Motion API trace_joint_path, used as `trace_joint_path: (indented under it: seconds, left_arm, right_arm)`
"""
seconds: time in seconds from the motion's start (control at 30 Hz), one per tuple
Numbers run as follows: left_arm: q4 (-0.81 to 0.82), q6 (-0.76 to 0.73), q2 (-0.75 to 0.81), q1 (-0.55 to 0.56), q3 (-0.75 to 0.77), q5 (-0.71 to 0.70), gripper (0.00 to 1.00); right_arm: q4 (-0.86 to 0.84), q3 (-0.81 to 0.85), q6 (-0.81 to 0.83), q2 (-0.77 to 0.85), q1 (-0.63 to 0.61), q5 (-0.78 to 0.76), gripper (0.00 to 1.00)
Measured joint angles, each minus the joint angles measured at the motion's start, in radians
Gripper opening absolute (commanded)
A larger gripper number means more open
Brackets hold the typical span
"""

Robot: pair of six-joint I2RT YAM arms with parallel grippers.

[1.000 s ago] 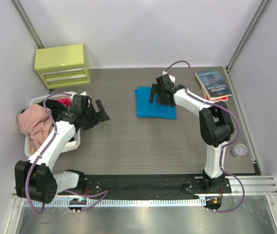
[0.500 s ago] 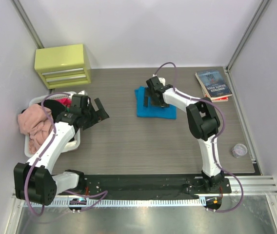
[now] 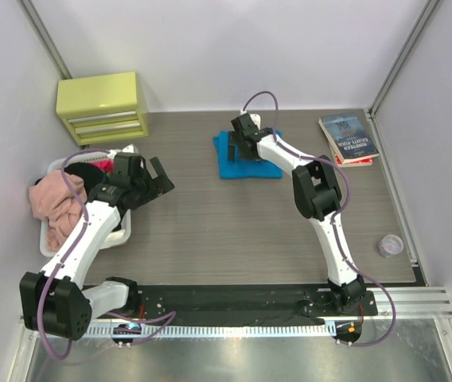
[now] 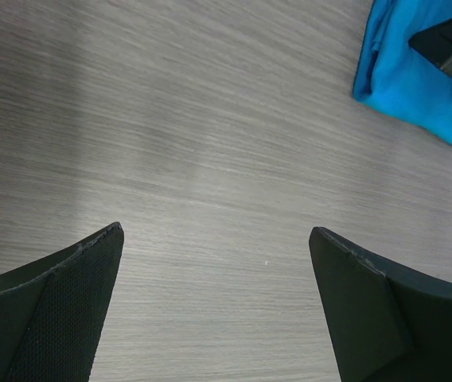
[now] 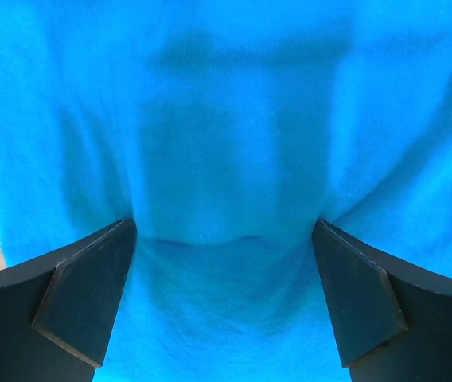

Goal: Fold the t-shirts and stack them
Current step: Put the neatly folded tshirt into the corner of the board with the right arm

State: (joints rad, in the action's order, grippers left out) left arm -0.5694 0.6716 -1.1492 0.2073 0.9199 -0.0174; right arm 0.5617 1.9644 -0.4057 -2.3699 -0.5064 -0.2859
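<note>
A folded turquoise-blue t-shirt (image 3: 250, 165) lies on the table at the back centre. My right gripper (image 3: 240, 146) is open and pressed down onto it. In the right wrist view the blue cloth (image 5: 234, 119) fills the frame, and it dents between the spread fingers (image 5: 91, 278) of the gripper (image 5: 224, 239). My left gripper (image 3: 159, 177) is open and empty over bare table, beside the basket. In the left wrist view, the gripper (image 4: 216, 235) has the blue shirt (image 4: 413, 87) at the top right. A pink shirt (image 3: 55, 203), a black one (image 3: 91, 172) and a red one (image 3: 108, 165) are heaped in the basket.
A white basket (image 3: 122, 229) stands at the left edge. A yellow-green drawer unit (image 3: 103, 107) stands at the back left. Books (image 3: 348, 138) lie at the back right. A small round container (image 3: 390, 245) sits near the right edge.
My right gripper has swept left and toward the back across the blue shirt, and the shirt has shifted a little left and back with it. The left arm has barely moved.
</note>
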Motion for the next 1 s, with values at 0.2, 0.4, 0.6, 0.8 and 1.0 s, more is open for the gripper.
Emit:
trace_joint_path:
  seconds: [0.2, 0.4, 0.6, 0.8, 1.0]
  left_arm:
    - [0.016, 0.001, -0.047, -0.03, 0.039, 0.0, 1.0]
    - [0.041, -0.01, -0.157, -0.04, 0.111, 0.031, 1.0]
    - [0.045, -0.046, -0.168, -0.04, 0.118, 0.047, 1.0]
    - [0.046, -0.057, -0.177, -0.05, 0.127, 0.056, 1.0]
    - [0.06, -0.06, -0.231, -0.053, 0.148, 0.098, 1.0]
  right_arm:
    - [0.0, 0.177, -0.042, -0.105, 0.009, 0.034, 1.0]
    - [-0.014, 0.316, -0.071, -0.188, 0.03, 0.075, 1.0]
    - [-0.021, 0.318, -0.044, -0.189, 0.051, 0.09, 1.0]
    - [-0.032, 0.307, -0.042, -0.187, 0.084, 0.086, 1.0]
    - [-0.049, 0.269, -0.05, -0.168, 0.121, 0.066, 1.0]
